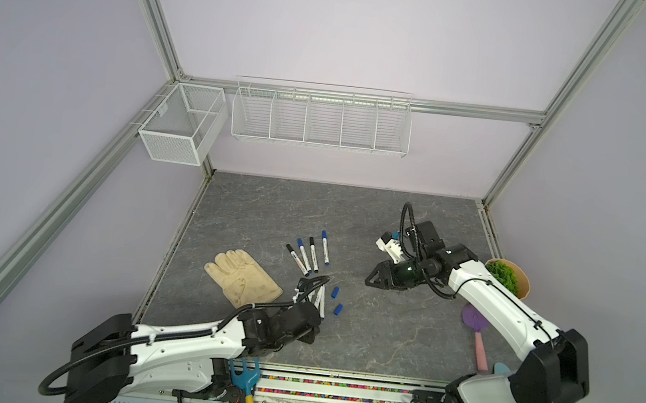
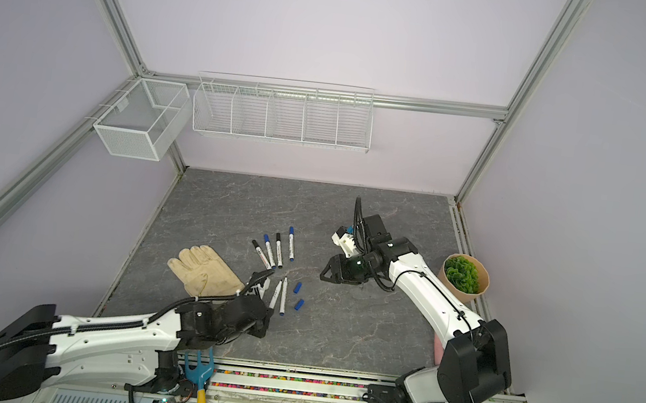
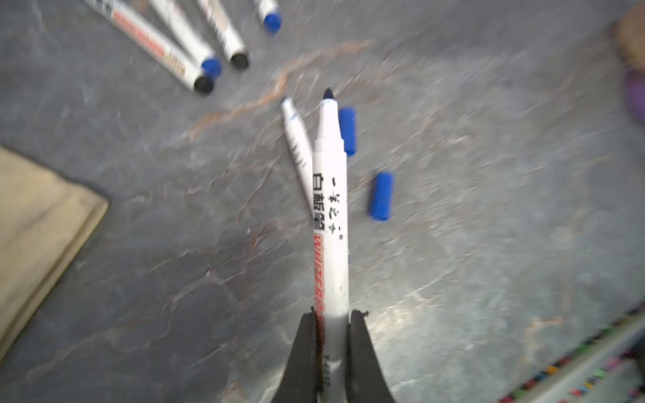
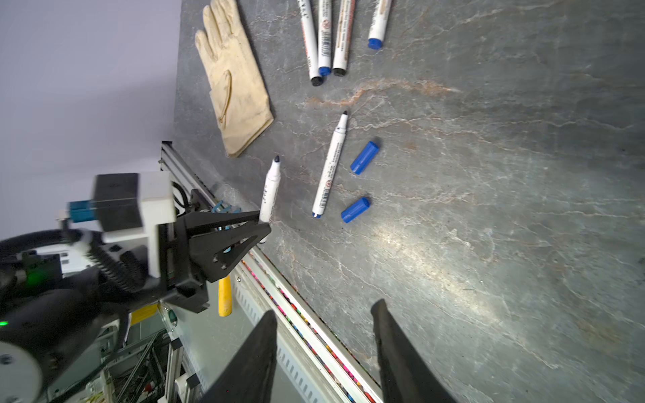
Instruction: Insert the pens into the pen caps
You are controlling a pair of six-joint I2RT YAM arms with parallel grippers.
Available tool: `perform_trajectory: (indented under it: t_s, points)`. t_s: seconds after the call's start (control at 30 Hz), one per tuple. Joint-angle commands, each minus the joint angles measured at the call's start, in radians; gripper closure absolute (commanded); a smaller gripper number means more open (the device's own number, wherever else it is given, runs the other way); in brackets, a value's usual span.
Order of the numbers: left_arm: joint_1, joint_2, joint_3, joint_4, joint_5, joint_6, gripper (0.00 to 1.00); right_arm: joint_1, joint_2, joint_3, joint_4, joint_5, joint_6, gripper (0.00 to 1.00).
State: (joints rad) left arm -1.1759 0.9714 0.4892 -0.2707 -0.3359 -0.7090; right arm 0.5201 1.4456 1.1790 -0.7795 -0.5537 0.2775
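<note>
My left gripper (image 3: 331, 315) is shut on the rear of an uncapped white pen (image 3: 330, 209), whose dark tip points away over the table. A second uncapped pen (image 3: 296, 150) lies just beyond it, and two blue pen caps (image 3: 348, 131) (image 3: 381, 196) lie loose beside that. In both top views these caps (image 1: 335, 292) (image 2: 299, 304) sit right of the two pens. Several capped pens (image 1: 308, 253) lie in a row farther back. My right gripper (image 4: 324, 310) is open and empty, held above the table right of the pens (image 1: 368, 277).
A beige glove (image 1: 242, 280) lies left of the pens. A potted green plant (image 1: 509, 277) and a purple-and-pink scoop (image 1: 476, 319) sit at the right edge. A blue garden fork (image 1: 245, 377) rests on the front rail. Wire baskets (image 1: 321, 118) hang on the back wall.
</note>
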Motion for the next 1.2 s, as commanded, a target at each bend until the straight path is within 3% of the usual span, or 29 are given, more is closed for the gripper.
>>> perform_trajectory:
  t_s: [0.0,0.43,0.7,0.9,1.17]
  points:
    - [0.012,-0.100,-0.019,0.144,0.007,0.143,1.00,0.052,0.005,0.045,0.056,-0.066,0.003,0.52]
    - [0.018,-0.102,0.007,0.225,0.059,0.159,1.00,0.164,0.146,0.189,0.100,-0.118,0.015,0.55]
    - [0.018,-0.064,0.029,0.245,0.060,0.185,1.00,0.185,0.179,0.210,0.093,-0.152,0.004,0.69]
    - [0.019,-0.030,0.039,0.279,0.057,0.187,1.00,0.192,0.184,0.206,0.066,-0.170,-0.020,0.74]
    - [0.019,-0.022,0.044,0.300,0.058,0.194,1.00,0.192,0.193,0.200,0.054,-0.157,-0.035,0.71]
